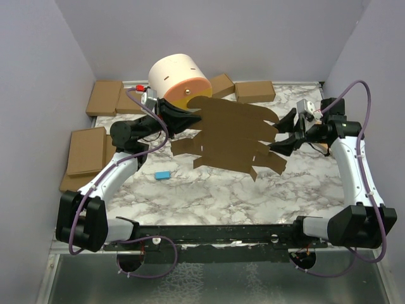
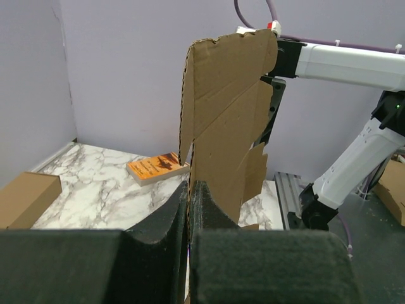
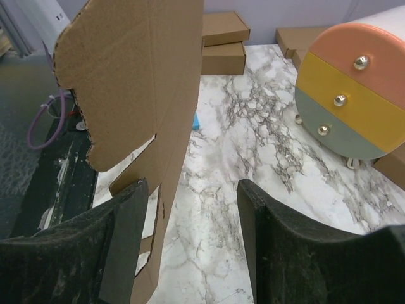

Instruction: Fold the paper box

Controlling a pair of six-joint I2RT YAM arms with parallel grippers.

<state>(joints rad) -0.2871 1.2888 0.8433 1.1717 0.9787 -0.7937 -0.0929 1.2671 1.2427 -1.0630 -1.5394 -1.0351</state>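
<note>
The paper box [image 1: 234, 136] is a wide brown die-cut sheet with flaps and slots, held up above the marble table. My left gripper [image 1: 188, 118] is shut on its left edge. In the left wrist view the sheet [image 2: 228, 120] stands upright, pinched between the black pads of that gripper [image 2: 189, 197]. My right gripper [image 1: 283, 138] is at the sheet's right edge with its jaws open. In the right wrist view the sheet [image 3: 139, 82] lies just inside the left finger [image 3: 123, 240] of that gripper [image 3: 193, 190], well apart from the right finger.
A round drum [image 1: 178, 78] with peach, yellow and grey bands stands at the back. Ready-made brown boxes lie at the back left [image 1: 104, 97], the left side [image 1: 86, 151] and the back right [image 1: 255, 91]. A small blue block [image 1: 162, 175] and an orange booklet [image 2: 156, 167] lie on the table.
</note>
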